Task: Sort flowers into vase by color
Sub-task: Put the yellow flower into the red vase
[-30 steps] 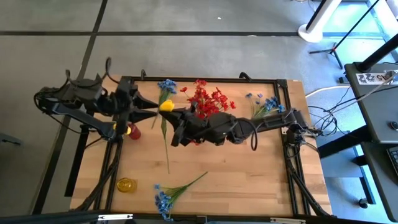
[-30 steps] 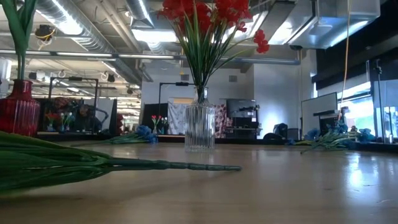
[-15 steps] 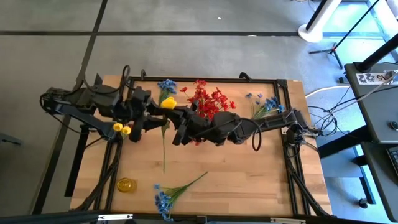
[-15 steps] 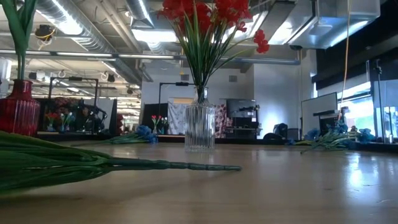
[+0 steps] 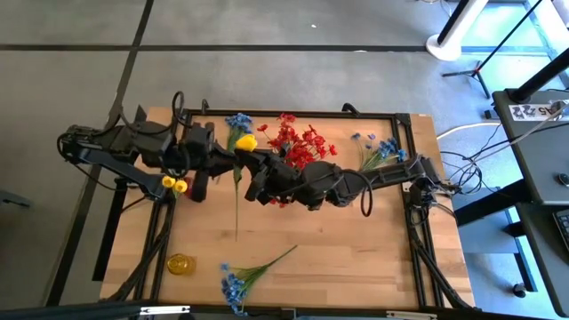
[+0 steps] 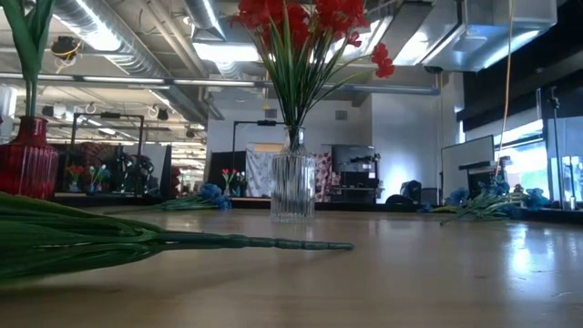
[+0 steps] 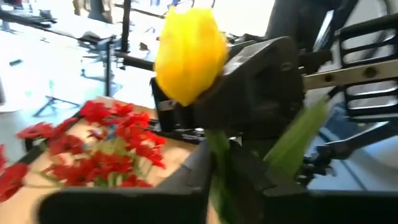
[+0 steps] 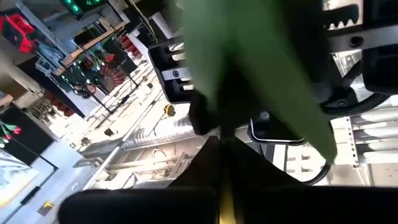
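A yellow flower (image 5: 246,142) with a long green stem (image 5: 236,209) sits between my two grippers, left of the table's middle. My left gripper (image 5: 227,162) comes from the left and is shut on it. My right gripper (image 5: 252,169) comes from the right and is shut on it too. Red flowers (image 5: 298,147) stand in a clear ribbed vase (image 6: 292,187). Two yellow blooms (image 5: 174,183) show beside the left arm, and a red vase (image 6: 27,164) holds green stems. Blue sprays lie at the far edge (image 5: 237,122), far right (image 5: 378,149) and near edge (image 5: 236,284). My left gripper pinches the stem just under the yellow bloom (image 7: 217,146) between its two fingers. It comes from the table's left, with the fingers lying across the stem. The bloom (image 7: 189,53) stands out past the fingers. My right gripper is shut on the same flower close below the bloom, coming from the table's right. A blurred green leaf (image 8: 249,68) and its own fingers hide the exact place. The stem trails away toward the near edge.
A small yellow vase (image 5: 180,264) stands near the front left corner. A black frame (image 5: 293,114) runs round the table's far part. The blue spray's stem (image 6: 255,242) lies across the near table top. Bare wood lies at the near right.
My left gripper has moved toward the table's right, up to the yellow flower, and has shut from half open onto its stem. The flower, held by my right gripper, has shifted a little toward the far edge.
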Controlling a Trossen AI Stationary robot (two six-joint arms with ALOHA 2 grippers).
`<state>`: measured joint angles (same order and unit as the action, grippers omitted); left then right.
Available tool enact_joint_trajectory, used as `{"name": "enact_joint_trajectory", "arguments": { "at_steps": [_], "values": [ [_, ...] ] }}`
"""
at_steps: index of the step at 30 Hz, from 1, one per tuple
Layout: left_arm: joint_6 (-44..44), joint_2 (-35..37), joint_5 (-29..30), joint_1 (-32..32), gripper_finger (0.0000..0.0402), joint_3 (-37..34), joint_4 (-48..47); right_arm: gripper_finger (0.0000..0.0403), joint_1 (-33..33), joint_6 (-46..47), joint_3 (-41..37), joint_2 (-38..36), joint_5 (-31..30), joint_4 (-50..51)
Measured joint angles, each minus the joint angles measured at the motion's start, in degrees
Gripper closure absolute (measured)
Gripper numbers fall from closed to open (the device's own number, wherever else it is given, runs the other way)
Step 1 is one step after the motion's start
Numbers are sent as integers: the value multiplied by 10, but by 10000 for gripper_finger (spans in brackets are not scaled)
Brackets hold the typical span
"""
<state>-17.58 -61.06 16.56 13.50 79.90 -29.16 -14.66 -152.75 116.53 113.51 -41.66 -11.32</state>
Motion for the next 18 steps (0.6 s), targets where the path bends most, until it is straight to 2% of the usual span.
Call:
{"name": "enact_joint_trajectory", "arguments": {
  "at_steps": [2, 5, 13, 18],
  "values": [
    [0, 0, 12, 0, 390, 0, -6, 389, 0, 10, 0, 0, -3, 9],
    [13, 1, 14, 0, 390, 0, -6, 364, -4, 28, 1, -1, -1, 10],
    [34, 14, 36, 0, 397, 0, -27, 237, -19, 88, 0, -4, 6, -27],
    [64, 66, 57, 1, 395, 0, -37, 183, -32, 172, 0, -17, -11, -54]
  ]
}}
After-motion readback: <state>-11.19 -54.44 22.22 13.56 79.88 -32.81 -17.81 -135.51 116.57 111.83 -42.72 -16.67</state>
